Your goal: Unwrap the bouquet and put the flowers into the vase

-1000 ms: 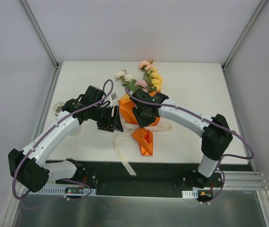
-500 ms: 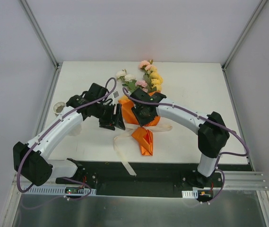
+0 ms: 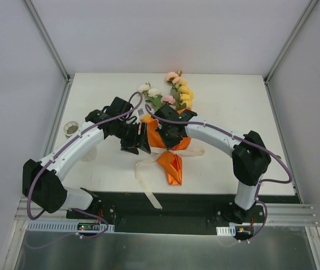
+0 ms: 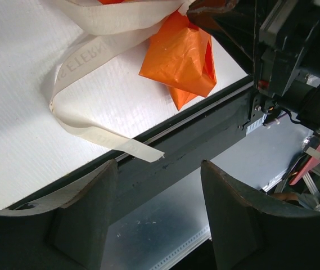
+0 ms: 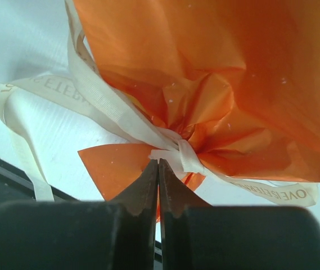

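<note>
— Where is the bouquet (image 3: 165,143)?

— Flat on the middle of the worktop (image 3: 233,101). The flowers (image 3: 176,93) point to the far edge and the tip of the orange paper (image 3: 171,166) points to the near edge. The cream ribbon (image 3: 143,177) trails in loops toward the near edge, and one tail lies across that edge.

— And the vase (image 3: 70,129)?

— Upright by the left edge, well apart from the bouquet and from both grippers.

— How is the right arm (image 3: 216,135) set?

— Its elbow is raised on the right, near the near edge. The forearm stretches left to the middle, with the wrist bent down over the bouquet's tied waist. The right gripper (image 5: 158,163) has its fingers (image 5: 140,191) pressed together, with the tips against the ribbon at the knot. I cannot tell whether a strand is pinched between them.

— The left arm (image 3: 70,154)?

— Its elbow is out by the near left corner and its forearm runs diagonally toward the middle. The left gripper (image 4: 157,216) sits just beside the bouquet's left flank and faces the near edge. Its fingers stand apart with nothing between them. Beyond them, its wrist camera shows the ribbon loop and the paper tip.
</note>
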Controlling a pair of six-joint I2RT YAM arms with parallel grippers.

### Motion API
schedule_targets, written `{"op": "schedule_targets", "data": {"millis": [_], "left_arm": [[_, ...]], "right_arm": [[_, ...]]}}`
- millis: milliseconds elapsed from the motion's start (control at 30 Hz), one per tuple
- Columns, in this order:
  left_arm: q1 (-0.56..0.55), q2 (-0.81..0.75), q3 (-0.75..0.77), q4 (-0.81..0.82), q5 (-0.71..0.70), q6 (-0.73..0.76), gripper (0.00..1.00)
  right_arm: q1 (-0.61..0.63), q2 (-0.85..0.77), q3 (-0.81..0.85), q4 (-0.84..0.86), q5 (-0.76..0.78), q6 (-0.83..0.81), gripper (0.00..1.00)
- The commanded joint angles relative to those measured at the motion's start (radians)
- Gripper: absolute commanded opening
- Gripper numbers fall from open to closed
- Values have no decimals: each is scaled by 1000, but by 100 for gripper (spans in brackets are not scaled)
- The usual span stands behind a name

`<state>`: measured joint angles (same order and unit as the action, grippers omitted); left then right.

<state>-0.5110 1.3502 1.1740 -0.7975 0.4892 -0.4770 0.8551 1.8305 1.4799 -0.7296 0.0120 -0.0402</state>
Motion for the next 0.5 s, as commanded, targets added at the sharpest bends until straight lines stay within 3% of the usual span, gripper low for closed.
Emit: {"op": "schedule_targets", "data": {"millis": [0, 133, 200, 267, 467], "left_arm": [[-6, 15, 26, 23, 14, -26, 61], [-7, 35, 9, 64, 43, -35, 69], [-9, 50, -7, 83, 64, -44, 65], [-11, 59, -22, 113, 68, -49, 55], [-20, 131, -98, 263, 146, -100, 44]], "right_arm": [[-1, -20, -20, 15, -49, -10, 1], [-5, -63, -24, 12, -34, -17, 1], [-8, -102, -30, 15, -43, 2, 1], [-24, -146, -58, 41, -63, 35, 1], [-53, -230, -156, 153, -124, 125, 1]]}}
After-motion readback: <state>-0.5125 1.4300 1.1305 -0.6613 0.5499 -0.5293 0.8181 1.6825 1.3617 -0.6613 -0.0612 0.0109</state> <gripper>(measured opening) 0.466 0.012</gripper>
